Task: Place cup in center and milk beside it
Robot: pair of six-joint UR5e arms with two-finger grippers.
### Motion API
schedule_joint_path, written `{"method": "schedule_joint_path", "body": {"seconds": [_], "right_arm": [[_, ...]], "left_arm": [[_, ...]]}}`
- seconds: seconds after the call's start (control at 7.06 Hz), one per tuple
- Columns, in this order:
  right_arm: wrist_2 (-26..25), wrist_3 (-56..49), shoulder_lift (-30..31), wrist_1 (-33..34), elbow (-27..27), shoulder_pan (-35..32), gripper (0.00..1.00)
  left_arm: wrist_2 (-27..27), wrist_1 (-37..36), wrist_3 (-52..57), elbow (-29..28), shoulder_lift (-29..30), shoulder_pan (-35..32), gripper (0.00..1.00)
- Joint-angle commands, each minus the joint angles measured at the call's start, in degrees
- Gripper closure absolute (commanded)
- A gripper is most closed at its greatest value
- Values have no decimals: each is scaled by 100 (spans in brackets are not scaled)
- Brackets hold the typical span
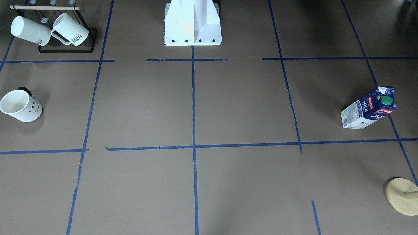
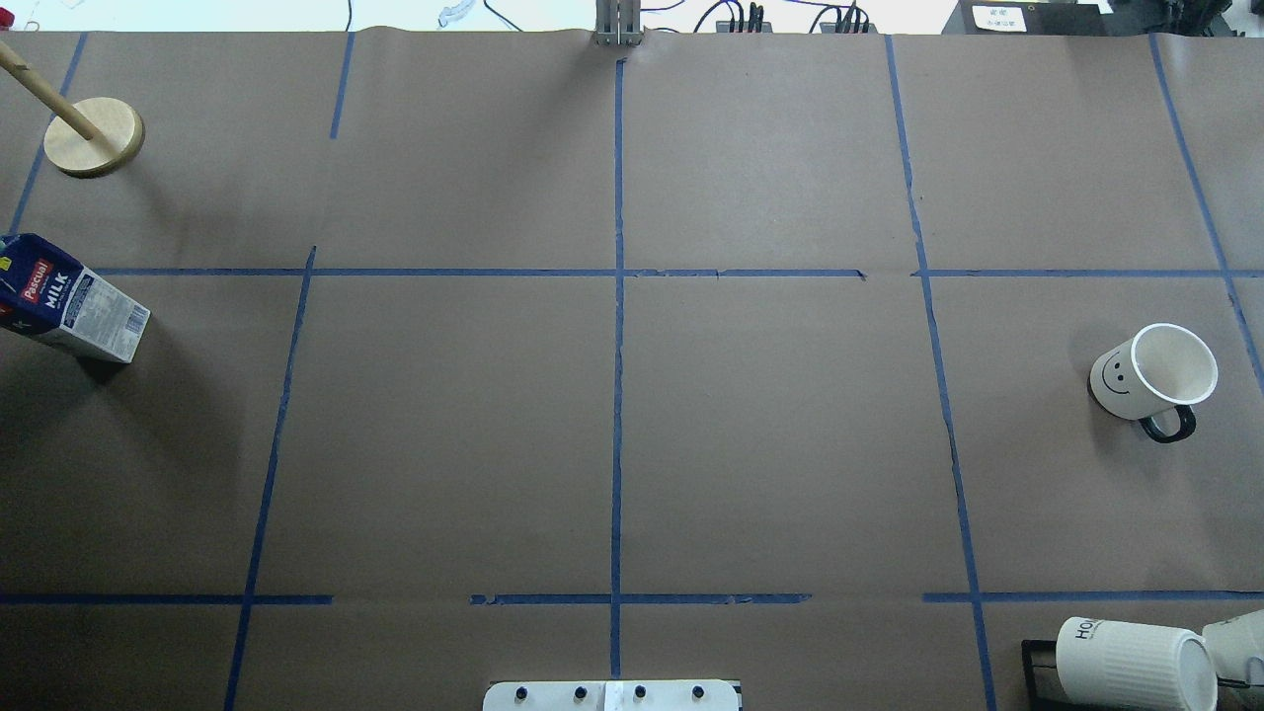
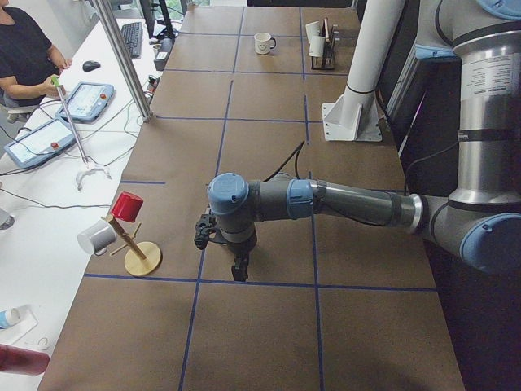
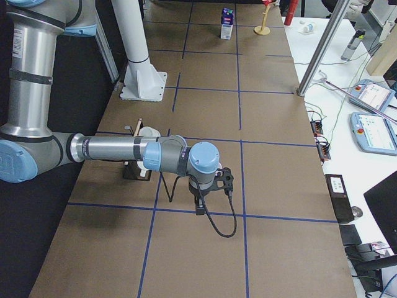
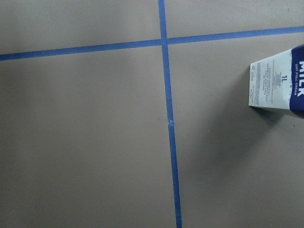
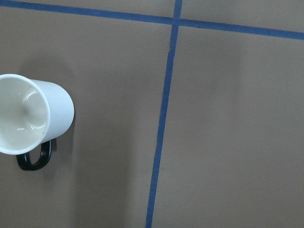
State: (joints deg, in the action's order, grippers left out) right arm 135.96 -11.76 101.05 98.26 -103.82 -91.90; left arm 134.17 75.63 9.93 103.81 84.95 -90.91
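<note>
Cup (image 2: 1150,380) stands upright far out on the robot's right, mouth up and black handle turned toward the robot, well apart from the center (image 2: 618,273) crossing of blue tape. The right arm (image 4: 118,149) is nearer, and its wrist view shows the cup off to one side, not under the jaws. Milk (image 2: 69,301) stands upright far out on the left, nearer the left arm (image 3: 358,204). Whether either arm's jaws are wide or narrow I cannot tell. Ribbed mugs (image 2: 1126,667) sit robotward of the cup and a wooden stand (image 2: 94,138) beyond the milk; neither seems to block the way inward across the surface (image 2: 444,425).
</note>
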Motion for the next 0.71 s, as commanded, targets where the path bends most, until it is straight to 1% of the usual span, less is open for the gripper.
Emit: {"method": "schedule_joint_path", "body": {"seconds": [0.0,0.57], "right_arm": [[-16,-2,2,0,-42,-83,0],[18,-55,20,-9,-77,-83,0]], "left_arm": [[-13,126,217,103,56,29,0],[22,66,158,104,13,126,0]]}}
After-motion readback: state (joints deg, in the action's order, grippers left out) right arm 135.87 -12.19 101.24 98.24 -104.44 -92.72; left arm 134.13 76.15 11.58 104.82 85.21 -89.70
